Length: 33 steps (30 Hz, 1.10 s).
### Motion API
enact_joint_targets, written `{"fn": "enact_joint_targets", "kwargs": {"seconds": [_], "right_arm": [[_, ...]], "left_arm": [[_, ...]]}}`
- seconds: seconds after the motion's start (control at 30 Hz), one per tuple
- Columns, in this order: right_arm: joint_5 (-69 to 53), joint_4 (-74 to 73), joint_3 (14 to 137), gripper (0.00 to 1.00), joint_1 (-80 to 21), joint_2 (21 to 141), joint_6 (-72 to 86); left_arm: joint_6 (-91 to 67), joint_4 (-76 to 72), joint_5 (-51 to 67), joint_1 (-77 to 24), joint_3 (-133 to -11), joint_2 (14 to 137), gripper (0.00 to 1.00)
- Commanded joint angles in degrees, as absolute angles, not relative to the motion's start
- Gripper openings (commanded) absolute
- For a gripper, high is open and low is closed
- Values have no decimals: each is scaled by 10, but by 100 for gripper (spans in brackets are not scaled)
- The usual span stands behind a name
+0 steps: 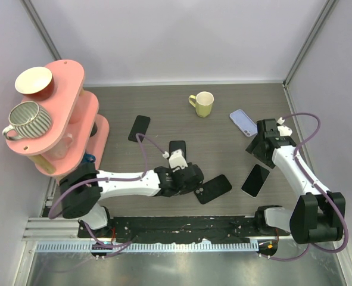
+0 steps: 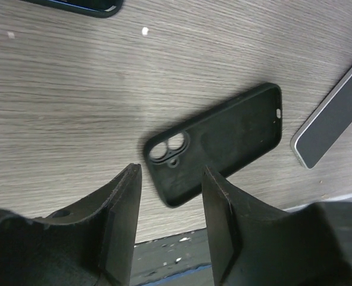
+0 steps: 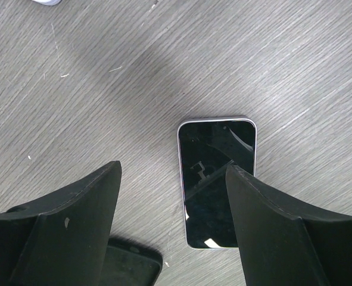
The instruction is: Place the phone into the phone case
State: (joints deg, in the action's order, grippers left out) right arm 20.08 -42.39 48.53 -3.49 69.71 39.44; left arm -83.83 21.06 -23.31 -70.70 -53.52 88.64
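The wood-grain table fills the scene, and a pink tiered stand rises at its left edge, carrying a striped mug and a brown cup. The left arm reaches low across the near middle. The left gripper hangs with its jaws partly spread and nothing pinched; in its wrist view the camera-cutout end of the black phone case lies flat on the table, hollow side up, just past the fingertips. The right arm bends in from the right, and the right gripper hovers with its jaws spread wide and empty over the phone. The phone lies screen up on the table, just right of the case. A yellow mug stands toward the back, with a lilac slab to its right. Two dark phones lie left of centre.
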Motion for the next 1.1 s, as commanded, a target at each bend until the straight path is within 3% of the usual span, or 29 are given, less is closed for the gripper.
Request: {"fn": "enact_joint_targets", "kwargs": {"seconds": [0.0, 0.13, 0.27, 0.67, 0.8, 0.87, 0.9, 1.07], "right_arm": [[215, -419, 477, 77, -31, 663, 401], [225, -417, 474, 76, -32, 657, 398], [221, -414, 472, 76, -30, 651, 399], [214, -403, 468, 76, -27, 653, 392], [204, -399, 468, 76, -25, 654, 390], [200, -399, 467, 76, -25, 651, 391], [195, -398, 466, 76, -26, 650, 389], [180, -392, 461, 75, -25, 635, 381]], "left_arm": [[-881, 278, -270, -715, -606, 940, 47], [-924, 372, -276, -717, -675, 991, 37], [-953, 477, -287, -722, -736, 1044, 34], [-930, 434, -246, -724, -725, 1080, 29], [-818, 317, -227, -724, -691, 1072, 26], [-749, 262, -215, -720, -676, 1071, 16], [-730, 251, -201, -716, -673, 1071, 1], [-522, 215, -153, -662, -678, 1062, 0]]}}
